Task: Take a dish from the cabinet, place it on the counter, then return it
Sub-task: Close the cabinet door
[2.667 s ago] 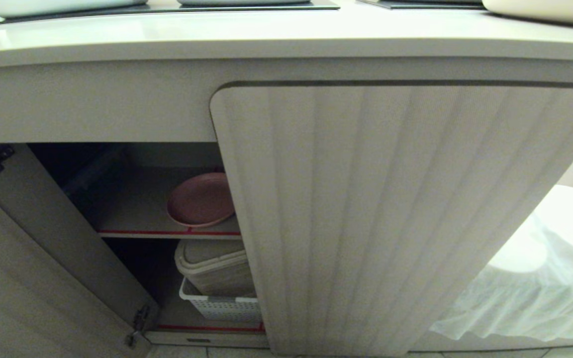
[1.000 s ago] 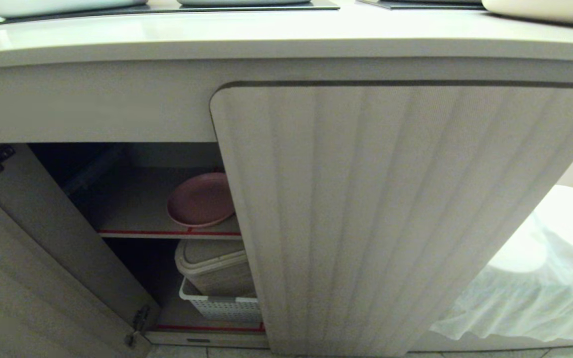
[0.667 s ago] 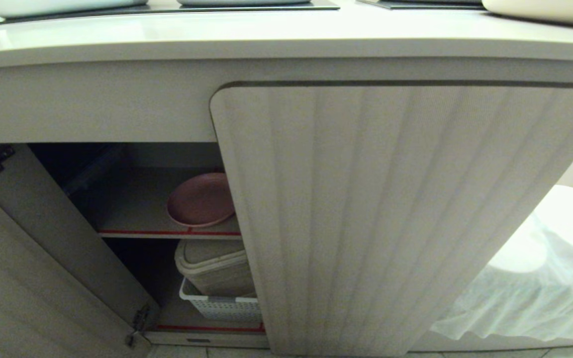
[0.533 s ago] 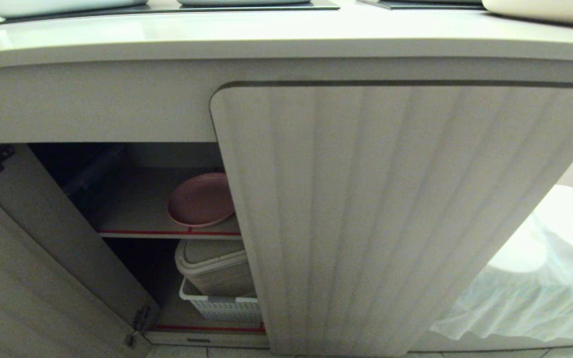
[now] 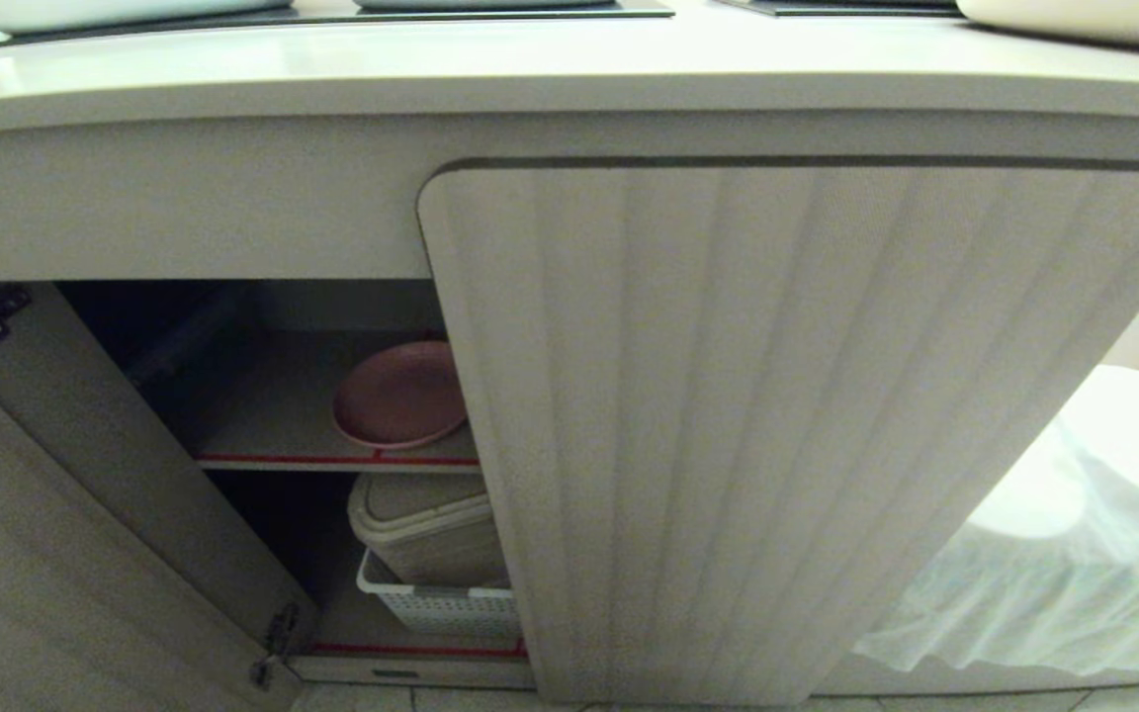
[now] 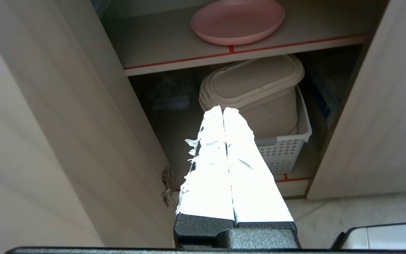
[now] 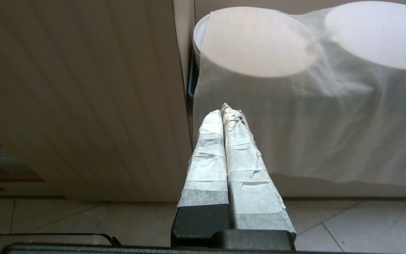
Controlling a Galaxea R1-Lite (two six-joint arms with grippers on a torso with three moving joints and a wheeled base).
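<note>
Currently the dish lies flat on the upper shelf of the cabinet, near the shelf's red front edge and partly hidden behind the shut fluted door on the right side. The left door stands swung open, giving clear access to that shelf. Below the dish, on the lower level, a beige lidded container sits in a white perforated basket.

The left tool is outside the cabinet, low down in front of the open bay, aimed toward the container and well short of the dish. Its taped fingers are pressed together with no gap, and nothing is held. The right tool is parked low just right of the shut door's edge, in front of a white cloth draped over round shapes; its fingers are likewise pressed together and hold nothing. Neither arm appears in the head view.

The worktop above the cabinet shows a free front strip; black inset panels carrying pale vessels lie further back.

Task status, judged from this layout: it cannot be determined whether the cycle has not yet begun or is already complete, since the dish is on the shelf in either case. If not begun, all steps remain: reach in, grip the rim, lift to the worktop, release, then carry the dish to the shelf again.
</note>
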